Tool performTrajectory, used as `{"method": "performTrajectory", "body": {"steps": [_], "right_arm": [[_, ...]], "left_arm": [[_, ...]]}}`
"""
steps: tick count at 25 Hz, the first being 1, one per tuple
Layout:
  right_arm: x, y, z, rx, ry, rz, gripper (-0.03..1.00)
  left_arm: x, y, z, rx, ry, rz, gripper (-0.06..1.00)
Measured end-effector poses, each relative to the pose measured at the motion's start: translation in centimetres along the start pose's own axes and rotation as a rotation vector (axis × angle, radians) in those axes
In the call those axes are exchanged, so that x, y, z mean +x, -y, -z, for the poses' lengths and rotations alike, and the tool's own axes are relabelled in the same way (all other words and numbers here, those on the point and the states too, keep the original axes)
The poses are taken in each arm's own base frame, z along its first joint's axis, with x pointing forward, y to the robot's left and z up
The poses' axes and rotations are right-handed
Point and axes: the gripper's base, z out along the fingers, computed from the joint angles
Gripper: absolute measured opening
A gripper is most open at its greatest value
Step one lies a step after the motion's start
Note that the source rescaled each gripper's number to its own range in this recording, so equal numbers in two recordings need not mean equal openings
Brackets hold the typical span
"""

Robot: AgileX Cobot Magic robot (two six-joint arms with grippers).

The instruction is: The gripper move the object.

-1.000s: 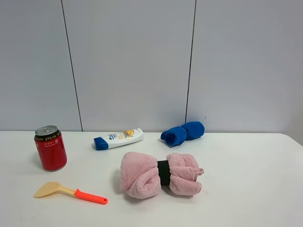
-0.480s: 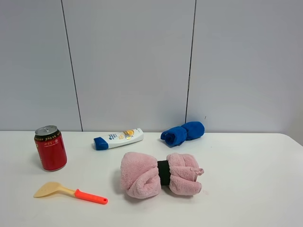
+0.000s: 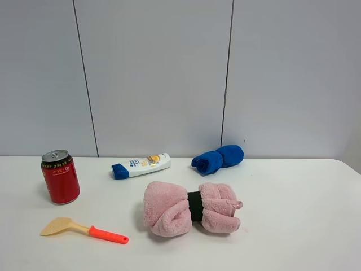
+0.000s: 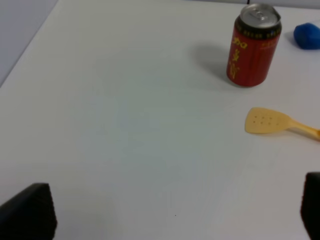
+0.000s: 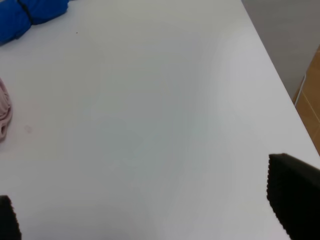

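Observation:
The object, a small scoop with a tan head and an orange-red handle [image 3: 84, 228], lies flat on the white table at the front left, just in front of a red can [image 3: 60, 176]. The left wrist view shows its tan head [image 4: 267, 121] and the can [image 4: 253, 45] well ahead of my left gripper [image 4: 175, 215], whose black fingertips [image 4: 30, 212] stand wide apart with bare table between them. My right gripper [image 5: 150, 210] is open too, its fingertips [image 5: 292, 195] spread over bare table near the table's right edge. Neither gripper appears in the exterior high view.
A pink rolled towel [image 3: 190, 208] with a black band lies mid-table. Behind it are a white-and-blue tube [image 3: 141, 165] and a blue rolled cloth [image 3: 218, 158], close to the grey wall. The table's right edge [image 5: 272, 70] drops off beside my right gripper.

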Motion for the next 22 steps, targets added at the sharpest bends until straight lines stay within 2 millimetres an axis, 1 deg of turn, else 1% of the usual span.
{"method": "performTrajectory", "body": {"steps": [22], "right_arm": [[0.00,0.00,0.00,0.000,0.000,0.000,1.00]], "left_arm": [[0.00,0.00,0.00,0.000,0.000,0.000,1.00]]}}
